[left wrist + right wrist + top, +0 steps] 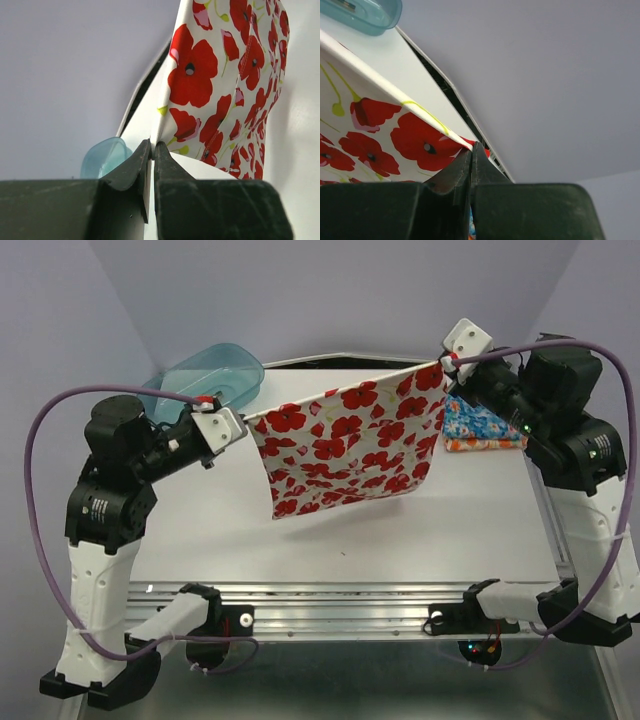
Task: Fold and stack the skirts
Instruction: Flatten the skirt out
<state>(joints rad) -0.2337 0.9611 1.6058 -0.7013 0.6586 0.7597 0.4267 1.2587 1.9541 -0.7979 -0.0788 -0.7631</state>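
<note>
The white skirt with red poppies (350, 440) hangs stretched in the air above the table between both grippers. My left gripper (243, 420) is shut on its left top corner, seen up close in the left wrist view (151, 146) with the skirt (220, 90) hanging beyond. My right gripper (447, 362) is shut on its right top corner, seen in the right wrist view (471, 146) with the skirt (395, 135). The blue floral skirt (485, 422) lies folded at the right on the orange-yellow skirt (480, 446), only an edge of which shows.
A translucent teal tub (205, 377) stands at the back left of the white table (200, 530); it also shows in the left wrist view (102, 155) and the right wrist view (365, 15). Purple cables loop from both arms.
</note>
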